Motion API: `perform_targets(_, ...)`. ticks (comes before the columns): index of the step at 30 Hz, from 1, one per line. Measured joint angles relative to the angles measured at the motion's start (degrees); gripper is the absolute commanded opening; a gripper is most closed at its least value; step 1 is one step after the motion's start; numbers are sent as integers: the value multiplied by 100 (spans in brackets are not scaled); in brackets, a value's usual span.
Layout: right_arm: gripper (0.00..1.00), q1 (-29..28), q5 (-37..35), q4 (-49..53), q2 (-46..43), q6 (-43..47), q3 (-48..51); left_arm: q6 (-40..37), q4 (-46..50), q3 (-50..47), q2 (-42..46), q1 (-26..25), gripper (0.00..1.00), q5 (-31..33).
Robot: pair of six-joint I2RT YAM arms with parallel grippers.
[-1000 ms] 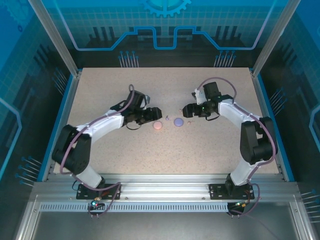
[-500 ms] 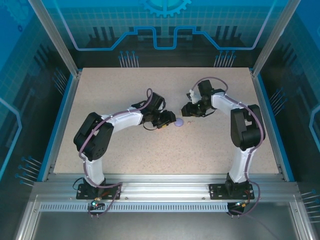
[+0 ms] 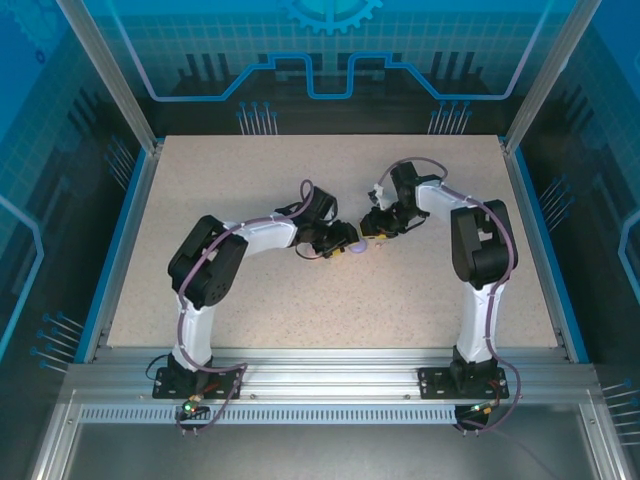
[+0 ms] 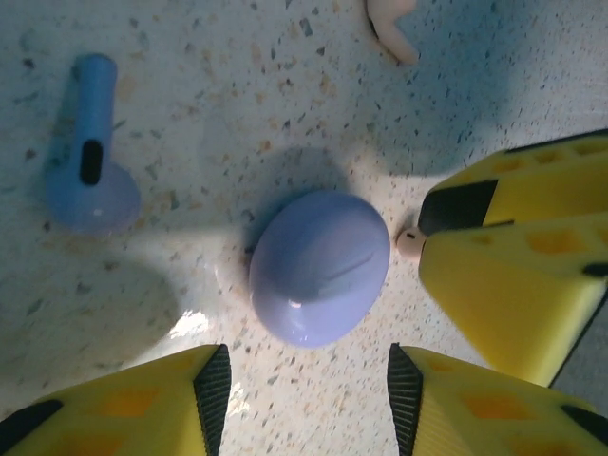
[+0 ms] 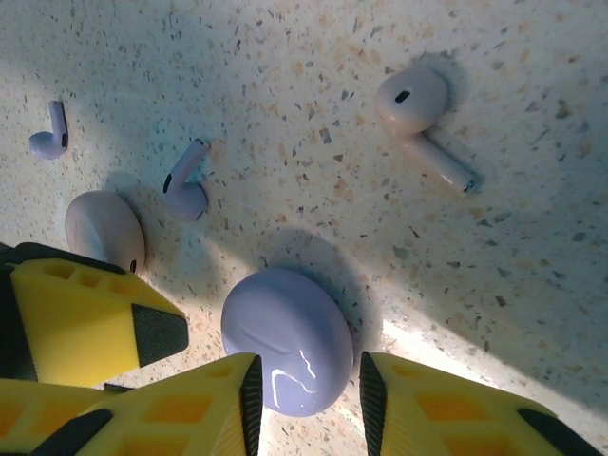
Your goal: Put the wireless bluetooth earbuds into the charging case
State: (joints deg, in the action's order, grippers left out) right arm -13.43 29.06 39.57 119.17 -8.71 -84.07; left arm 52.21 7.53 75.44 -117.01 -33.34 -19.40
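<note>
The purple charging case (image 5: 285,332) lies closed on the speckled table (image 5: 532,266). My right gripper (image 5: 307,380) straddles its near end, open; the left pad touches it and a thin gap stays at the right pad. From the opposite side my left gripper (image 4: 309,399) stands open just short of the same case (image 4: 320,266), with bare table between its pads. The grippers (image 3: 348,247) (image 3: 372,231) meet at the table's middle. Two purple earbuds (image 5: 185,185) (image 5: 49,133) and a pale earbud (image 5: 418,114) lie loose. One purple earbud (image 4: 90,180) lies left of the case.
A closed pinkish case (image 5: 104,228) lies beside the left gripper's yellow fingers (image 5: 85,313). The right gripper's fingers (image 4: 522,256) crowd the purple case's right side. Another pale earbud (image 4: 394,28) lies beyond the case. Blue rails (image 3: 128,240) edge the table.
Both arms swung inward to the purple case. The left gripper passed over the pinkish case and narrowed. The right gripper's jaws closed in from wide open around the case.
</note>
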Motion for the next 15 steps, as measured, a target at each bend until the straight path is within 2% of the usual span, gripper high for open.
perform_targets(15,22,-4,74,140,221,17,-68,140,-59,94,-240,0,50,-2)
